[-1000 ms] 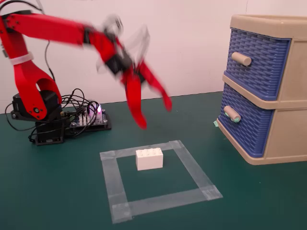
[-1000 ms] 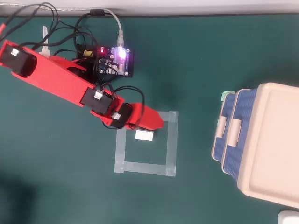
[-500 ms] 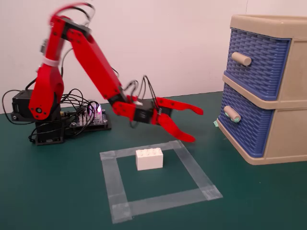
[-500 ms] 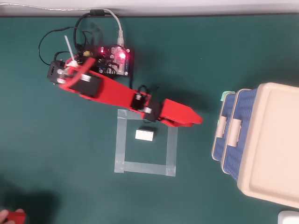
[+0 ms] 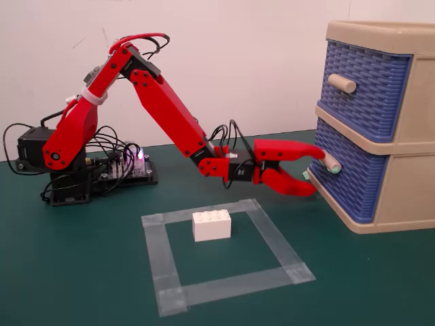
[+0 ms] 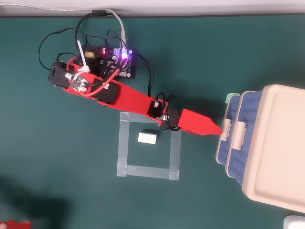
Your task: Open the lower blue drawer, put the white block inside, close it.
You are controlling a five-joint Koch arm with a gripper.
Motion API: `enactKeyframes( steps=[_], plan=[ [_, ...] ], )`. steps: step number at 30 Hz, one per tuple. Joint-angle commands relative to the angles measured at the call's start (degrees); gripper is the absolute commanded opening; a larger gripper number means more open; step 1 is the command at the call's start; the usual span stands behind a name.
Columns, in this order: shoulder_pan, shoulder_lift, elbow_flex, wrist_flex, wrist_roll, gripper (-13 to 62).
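Outstretched arm point(image 5: 163, 109), fingers point(image 5: 289, 151) apart

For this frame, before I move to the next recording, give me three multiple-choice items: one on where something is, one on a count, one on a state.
1. Where is the white block?
A. Inside the tape square
B. In the gripper
C. On top of the cabinet

2. How many blue drawers does the cabinet have?
A. One
B. Two
C. Three

3. What state is the lower blue drawer in?
A. Pulled fully out
B. Removed
C. Shut

Answers:
1. A: it sits on the mat within the tape outline.
2. B: the fixed view shows one above the other.
3. C: its front lies flush with the frame, with the open gripper just reaching its handle.
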Motion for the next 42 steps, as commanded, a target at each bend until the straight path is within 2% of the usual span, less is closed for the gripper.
enactKeyframes(
  steps=[1, 5, 8, 12, 15, 21, 30, 35, 36, 39, 42],
  plan=[
    [-0.53, 1.14, -4.66, 1.58, 4.66, 30.4],
    [-2.46, 0.18, -11.6, 9.58, 4.75, 27.4],
    [-3.16, -1.93, -16.0, 12.92, 4.75, 22.1],
    [-3.69, -3.08, -18.54, 18.19, 4.75, 9.0],
    [-3.78, -2.81, -19.16, 25.84, 5.1, -7.2],
    [-3.25, 1.05, -15.03, 32.52, 8.61, -8.0],
    [2.02, 25.84, 20.3, 31.73, 9.23, -8.0],
    [4.75, 34.01, 30.23, 32.34, 8.7, -7.4],
    [5.54, 34.63, 30.67, 32.26, 8.35, -1.2],
    [5.27, 31.64, 29.0, 31.64, 5.62, 32.1],
    [5.36, 31.38, 26.63, 31.55, 3.96, 34.0]
  ],
)
